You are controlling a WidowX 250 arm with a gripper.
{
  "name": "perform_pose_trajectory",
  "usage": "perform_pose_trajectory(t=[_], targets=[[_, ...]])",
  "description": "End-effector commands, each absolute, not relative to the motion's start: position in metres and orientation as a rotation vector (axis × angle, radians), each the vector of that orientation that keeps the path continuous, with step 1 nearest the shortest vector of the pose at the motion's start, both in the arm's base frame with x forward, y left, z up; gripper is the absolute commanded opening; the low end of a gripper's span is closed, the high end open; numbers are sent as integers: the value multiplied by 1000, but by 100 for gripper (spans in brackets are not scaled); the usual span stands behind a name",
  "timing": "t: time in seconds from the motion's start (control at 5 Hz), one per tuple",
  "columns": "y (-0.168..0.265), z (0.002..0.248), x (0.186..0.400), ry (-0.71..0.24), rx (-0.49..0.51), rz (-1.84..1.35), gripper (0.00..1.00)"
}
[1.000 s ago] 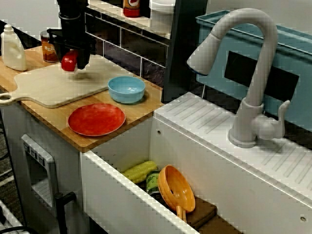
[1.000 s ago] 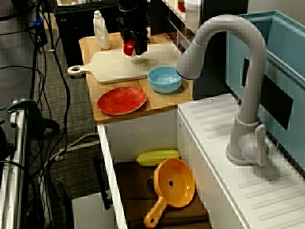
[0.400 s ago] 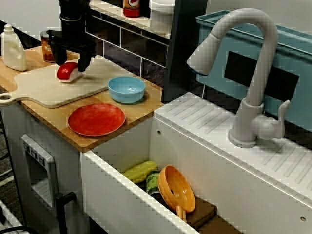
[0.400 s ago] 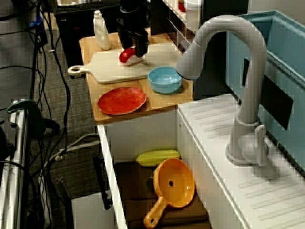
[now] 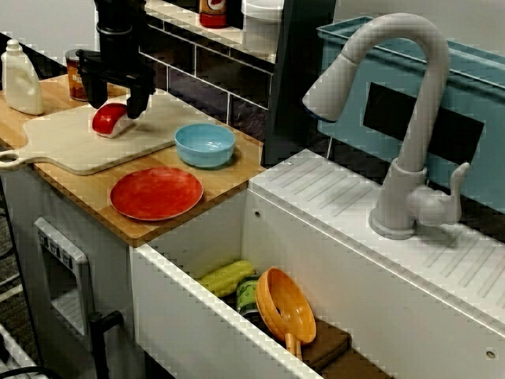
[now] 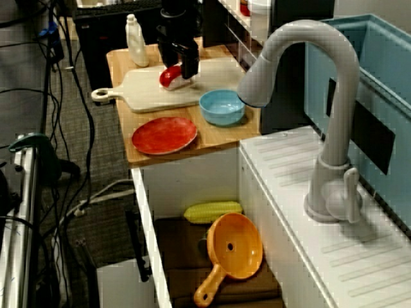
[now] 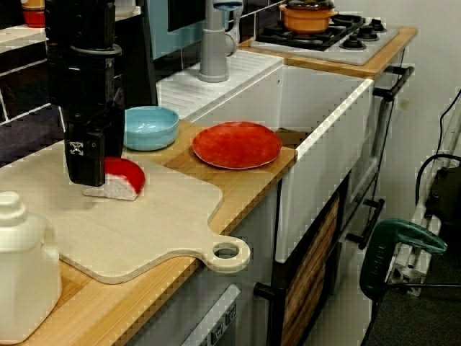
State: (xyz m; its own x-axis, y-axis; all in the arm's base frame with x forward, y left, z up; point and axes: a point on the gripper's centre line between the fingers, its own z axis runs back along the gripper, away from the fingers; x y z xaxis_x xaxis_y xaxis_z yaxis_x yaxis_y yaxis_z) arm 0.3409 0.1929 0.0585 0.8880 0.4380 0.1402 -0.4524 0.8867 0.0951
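Note:
A red-and-white toy food piece (image 5: pixel 109 118) (image 6: pixel 171 76) (image 7: pixel 122 178) lies on the pale wooden cutting board (image 5: pixel 79 144) (image 6: pixel 151 96) (image 7: pixel 137 223). My black gripper (image 5: pixel 114 101) (image 6: pixel 178 64) (image 7: pixel 86 171) hangs just above it, open, one finger to either side of the piece, and holds nothing. In the view along the counter the gripper body covers the left part of the piece. A blue bowl (image 5: pixel 205 144) (image 6: pixel 222 106) (image 7: pixel 149 127) stands just past the board's edge, and a red plate (image 5: pixel 155 193) (image 6: pixel 164 135) (image 7: pixel 236 144) lies next to it.
A white bottle (image 5: pixel 21 79) (image 7: pixel 21 267) and a brown jar (image 5: pixel 77 75) stand at the counter's far end. The sink holds a corn cob (image 6: pixel 212 210) and an orange strainer (image 6: pixel 234 247). A tall grey faucet (image 5: pixel 402 118) rises beside it. A stove with a pot (image 7: pixel 308 16) lies beyond.
One second ago the gripper held the red piece in the air over the board. It has let go, the piece now lies on the board, and the fingers stand apart above it.

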Motion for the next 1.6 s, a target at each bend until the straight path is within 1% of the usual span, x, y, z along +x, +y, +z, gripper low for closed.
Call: perform_pose_trajectory(t=[0.0, 0.4, 0.6, 0.8, 1.4], targets=[[207, 97, 341, -184, 127, 483, 100], [210, 114, 332, -182, 72, 517, 100], [211, 118, 328, -189, 60, 516, 100], [213, 120, 325, -193, 62, 511, 100], [212, 118, 302, -187, 96, 457, 100]])
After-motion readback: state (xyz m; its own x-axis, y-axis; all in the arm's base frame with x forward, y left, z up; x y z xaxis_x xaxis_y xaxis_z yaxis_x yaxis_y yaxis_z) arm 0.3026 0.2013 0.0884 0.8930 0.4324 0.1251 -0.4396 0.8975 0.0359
